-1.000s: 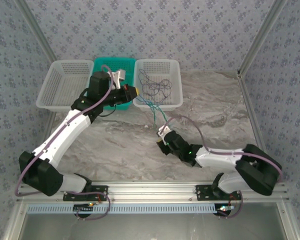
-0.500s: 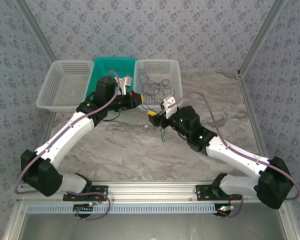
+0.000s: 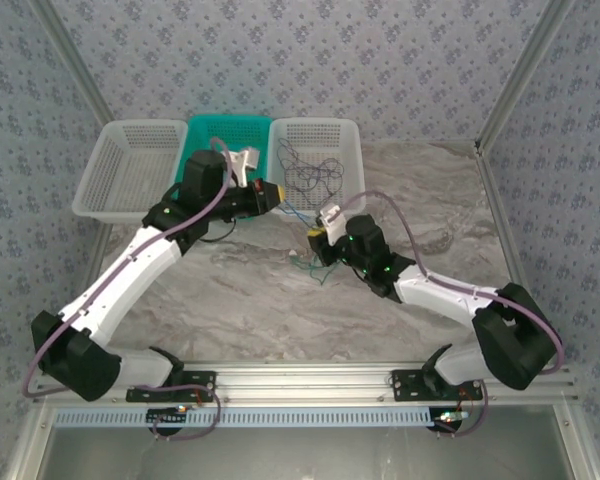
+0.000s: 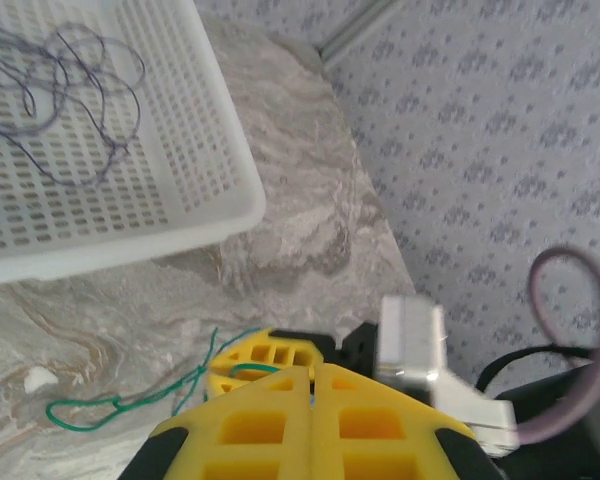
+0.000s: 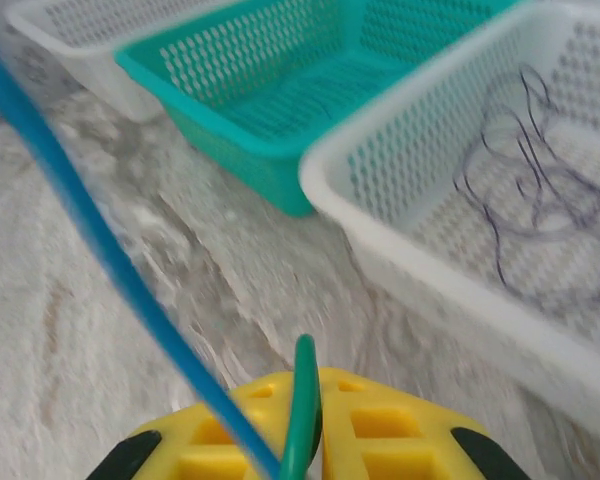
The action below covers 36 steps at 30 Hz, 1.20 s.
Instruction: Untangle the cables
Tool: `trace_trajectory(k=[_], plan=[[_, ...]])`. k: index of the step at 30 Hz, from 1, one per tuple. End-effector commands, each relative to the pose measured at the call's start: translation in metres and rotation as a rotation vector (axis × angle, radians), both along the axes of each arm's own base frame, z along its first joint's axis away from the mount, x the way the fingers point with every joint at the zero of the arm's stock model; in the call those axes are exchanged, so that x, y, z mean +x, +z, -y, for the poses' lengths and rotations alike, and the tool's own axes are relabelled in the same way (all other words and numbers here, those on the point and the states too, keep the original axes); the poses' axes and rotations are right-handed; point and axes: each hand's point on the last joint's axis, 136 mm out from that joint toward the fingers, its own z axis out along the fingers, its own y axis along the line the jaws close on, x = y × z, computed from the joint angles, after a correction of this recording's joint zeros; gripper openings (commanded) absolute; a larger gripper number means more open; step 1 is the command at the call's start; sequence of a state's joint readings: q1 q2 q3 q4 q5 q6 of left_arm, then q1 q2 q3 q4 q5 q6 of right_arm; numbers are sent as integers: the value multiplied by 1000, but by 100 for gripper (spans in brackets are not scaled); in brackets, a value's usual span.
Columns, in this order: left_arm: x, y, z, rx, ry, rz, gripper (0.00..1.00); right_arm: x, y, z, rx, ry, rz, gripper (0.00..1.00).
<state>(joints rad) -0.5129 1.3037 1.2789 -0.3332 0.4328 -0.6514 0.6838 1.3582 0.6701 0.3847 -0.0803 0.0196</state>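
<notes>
Our right gripper (image 3: 315, 237) is pinched shut on the green cable (image 4: 110, 407), whose tail lies on the table (image 3: 230, 300) just below. Our left gripper (image 3: 272, 192), fingers pressed together, seems to hold the blue cable (image 5: 100, 245), which runs taut between the two grippers.

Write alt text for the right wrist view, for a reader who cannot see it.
The yellow right tool is shut on a green cable, and a blue cable runs diagonally past it to the upper left. Behind, on the marble table, stand a teal basket and a white basket holding tangled dark cables.
</notes>
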Motion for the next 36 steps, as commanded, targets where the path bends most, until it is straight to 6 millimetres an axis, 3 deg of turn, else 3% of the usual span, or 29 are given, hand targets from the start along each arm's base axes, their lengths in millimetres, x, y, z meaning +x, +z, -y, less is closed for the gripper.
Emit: trace_trajectory(k=[1, 9, 11, 13, 15, 18, 23, 28, 31, 34, 36], plan=[[2, 65, -28, -51, 56, 161, 0, -10, -28, 27, -25, -72, -74, 14], [33, 118, -96, -67, 248, 304, 0, -24, -58, 59, -39, -160, -146, 19], [44, 127, -113, -42, 307, 343, 0, -24, -54, 59, -27, -168, -147, 30], [60, 127, -134, 17, 401, 374, 0, -23, -46, 59, -13, -175, -142, 49], [81, 114, -156, 87, 505, 376, 0, -21, -35, 61, 2, -191, -129, 56], [125, 76, -181, 146, 596, 305, 0, -20, -16, 62, 35, -200, -101, 59], [189, 4, -181, 188, 588, 163, 0, -25, 13, 67, 69, -214, -82, 61], [238, -47, -187, 215, 609, 41, 17, -35, 27, 80, 89, -239, -74, 61], [245, -50, -178, 200, 572, 0, 42, -40, 28, 91, 84, -272, -74, 61], [234, -29, -170, 165, 561, 42, 53, -43, 23, 110, 82, -358, -72, 66], [220, -9, -166, 121, 555, 75, 55, -44, 16, 116, 87, -385, -73, 72]])
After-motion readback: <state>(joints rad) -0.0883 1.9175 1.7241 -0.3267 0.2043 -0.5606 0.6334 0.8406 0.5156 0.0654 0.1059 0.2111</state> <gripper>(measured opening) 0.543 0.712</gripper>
